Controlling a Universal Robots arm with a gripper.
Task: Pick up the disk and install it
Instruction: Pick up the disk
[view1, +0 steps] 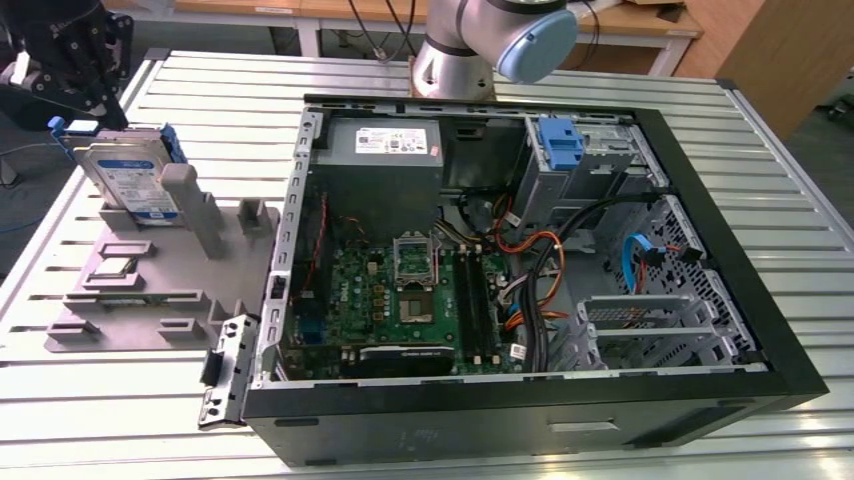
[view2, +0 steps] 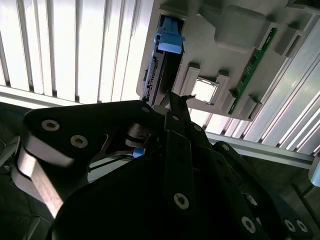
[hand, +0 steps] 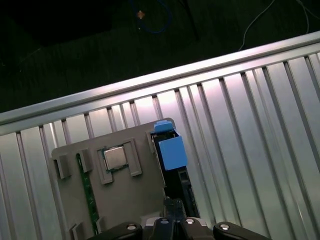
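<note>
The disk (view1: 127, 172) stands on edge in a slot of the grey holder (view1: 147, 290) at the exterior view's left, its white-and-blue label facing out and blue rails on its edges. My gripper (view1: 83, 100) hangs just above the disk's top edge, shut, with nothing between its fingers. In the first wrist view the disk (hand: 172, 150) is seen edge-on with its blue rail end up, just beyond my gripper (hand: 173, 204). In the second wrist view the gripper (view2: 172, 97) points at the disk (view2: 167, 40) in the holder (view2: 215, 65).
An open computer case (view1: 534, 250) lies to the right of the holder, with a grey power supply (view1: 387, 150) and a blue bracket (view1: 563, 145) in its drive bay. The holder also carries a processor chip (hand: 116, 157) and a green memory stick (hand: 89, 200). The slatted metal table (view1: 787, 200) surrounds them.
</note>
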